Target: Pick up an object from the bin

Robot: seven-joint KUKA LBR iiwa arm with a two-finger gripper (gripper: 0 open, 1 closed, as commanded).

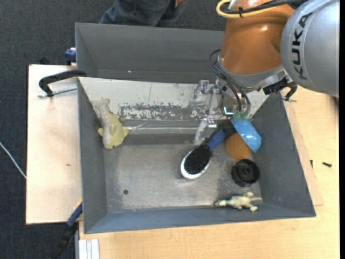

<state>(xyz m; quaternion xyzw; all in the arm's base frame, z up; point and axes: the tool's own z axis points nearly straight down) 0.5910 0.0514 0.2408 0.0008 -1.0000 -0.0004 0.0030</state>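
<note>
My gripper (207, 106) hangs low at the back of the bin, right of the middle, just above the blue handle of a hairbrush (196, 161). The brush lies with its black bristle head and white rim facing up, toward the bin's centre. Immediately to the right of the gripper lie a light blue oblong thing (247, 134) and, partly under it, an orange rounded thing (235, 147). In front of these sits a black round cap-like thing (246, 172).
A pale toy lizard (239, 202) lies by the front wall at the right. A yellowish soft toy (110, 129) leans in the back left corner. The arm with its orange cover reaches in from the upper right.
</note>
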